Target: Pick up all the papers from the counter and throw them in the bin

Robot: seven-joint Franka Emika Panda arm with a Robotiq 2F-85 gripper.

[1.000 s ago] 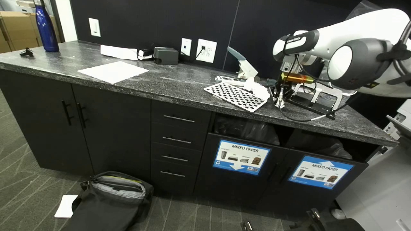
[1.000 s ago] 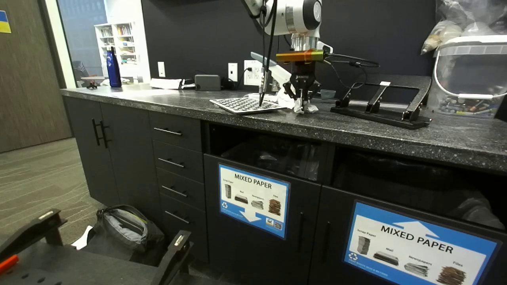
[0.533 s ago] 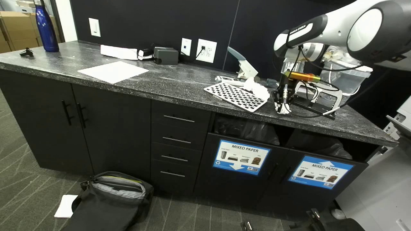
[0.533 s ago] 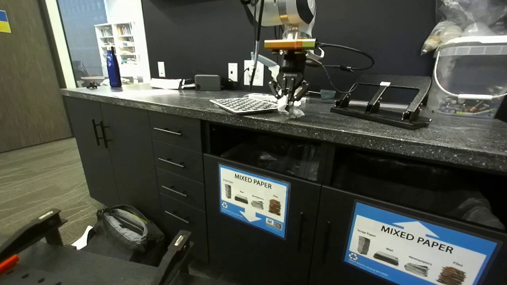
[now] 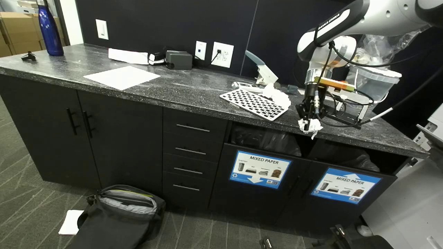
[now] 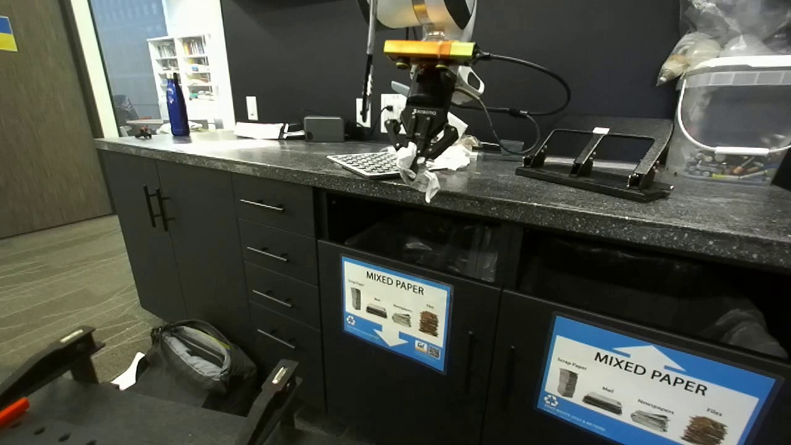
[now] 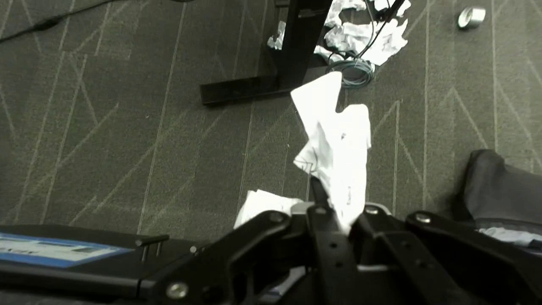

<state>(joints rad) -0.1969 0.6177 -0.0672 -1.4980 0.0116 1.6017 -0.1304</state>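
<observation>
My gripper (image 5: 306, 121) is shut on a crumpled white paper (image 5: 313, 126). In an exterior view the gripper (image 6: 415, 162) holds this paper (image 6: 426, 182) hanging below its fingertips. In the wrist view the gripper (image 7: 341, 226) pinches the paper (image 7: 349, 148), which sticks out over the floor. Another crumpled paper wad (image 5: 279, 96) lies on the dark speckled counter (image 5: 193, 90), on the checkered sheet's far corner; it is partly hidden behind the gripper in an exterior view (image 6: 456, 158). The two bin fronts (image 5: 260, 169) (image 5: 346, 185) stand below the counter, with open slots above them.
A checkered white sheet (image 5: 254, 103), a stapler-like tool (image 5: 264, 71), a black stand (image 6: 593, 170) and a clear bucket (image 6: 729, 123) are on the counter. A flat white sheet (image 5: 123, 77) and blue bottle (image 5: 50, 31) are farther along. A bag (image 5: 124, 211) lies on the floor.
My gripper has moved from low over the counter toward its front edge, rising slightly, with the paper held between its fingers. The other wad has stayed in place.
</observation>
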